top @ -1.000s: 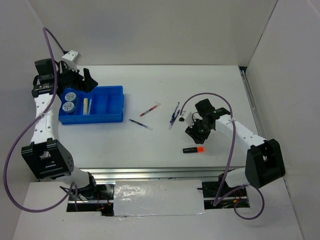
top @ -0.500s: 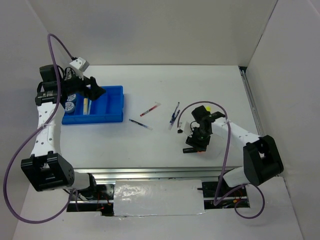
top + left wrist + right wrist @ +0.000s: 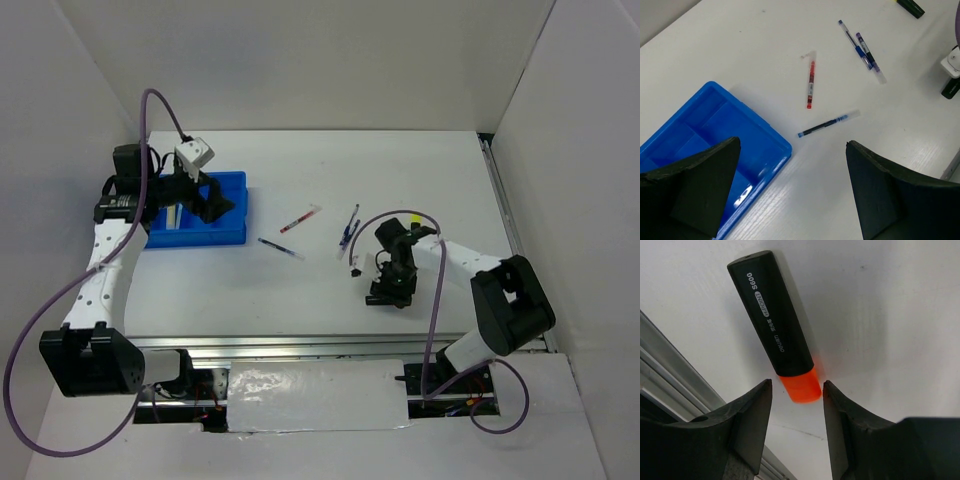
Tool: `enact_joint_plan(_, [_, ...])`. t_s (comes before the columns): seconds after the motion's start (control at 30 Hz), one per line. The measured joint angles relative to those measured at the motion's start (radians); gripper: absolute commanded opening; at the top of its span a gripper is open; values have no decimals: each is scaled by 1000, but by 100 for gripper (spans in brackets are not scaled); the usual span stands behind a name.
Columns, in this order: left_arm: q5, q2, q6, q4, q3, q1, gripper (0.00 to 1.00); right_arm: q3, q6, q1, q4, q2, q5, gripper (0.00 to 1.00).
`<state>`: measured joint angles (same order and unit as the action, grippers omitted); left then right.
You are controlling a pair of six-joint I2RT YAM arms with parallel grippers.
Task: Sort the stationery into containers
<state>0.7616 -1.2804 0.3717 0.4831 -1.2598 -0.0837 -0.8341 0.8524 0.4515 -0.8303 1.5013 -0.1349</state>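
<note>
The blue tray [image 3: 238, 236] stands at the left, and its corner shows in the left wrist view [image 3: 700, 130]. My left gripper [image 3: 215, 200] hangs open and empty over the tray's right end [image 3: 792, 145]. On the table lie a red pen [image 3: 300, 219] [image 3: 811, 85], a blue pen [image 3: 281, 249] [image 3: 827, 123], and a blue and purple pair [image 3: 349, 226] [image 3: 862, 49]. My right gripper [image 3: 390, 290] is open, low over the black highlighter [image 3: 775, 330]. Its orange cap [image 3: 800, 385] lies between the jaws. The pots are hidden by my left arm.
A black highlighter with a yellow cap [image 3: 413, 214] [image 3: 910, 6] lies behind the right arm. The table's metal front rail [image 3: 670, 370] runs just beside the orange highlighter. White walls close in the back and both sides.
My left gripper has swung right from the tray's middle, near its back edge, to over its right end. My right gripper has moved down and forward onto the orange highlighter.
</note>
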Motion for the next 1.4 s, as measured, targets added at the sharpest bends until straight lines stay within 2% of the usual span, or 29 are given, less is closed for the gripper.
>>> enact_joint_plan(0.1, [-7,1,-2,-5,27,32,99,16,5,11,19,13,9,50])
enact_joint_plan(0.17, [-13,2,-6,-5,48,54,98,31,8,23,32,16,23,46])
enact_joint_plan(0.4, [-12,1,-71,-20,100,97,91,57,19,50,77,-6,68,20])
enact_joint_plan(0.57, [28,-26,-181,-35,106,116,88,82,39,54,108,-95,70,13])
enact_joint_plan(0.7, [65,-73,-264,-29,114,184,84,67,84,88,135,-239,60,11])
enact_joint_plan(0.83, [92,-137,-310,10,102,295,78,35,140,182,190,-343,56,7])
enact_joint_plan(1.03, [102,-246,-378,78,18,418,77,74,237,351,332,-465,135,5])
enact_joint_plan(1.2, [84,-315,-405,130,-69,533,80,84,281,456,367,-468,228,5])
enact_joint_plan(1.4, [57,-356,-404,185,-116,670,82,82,283,509,374,-438,290,5])
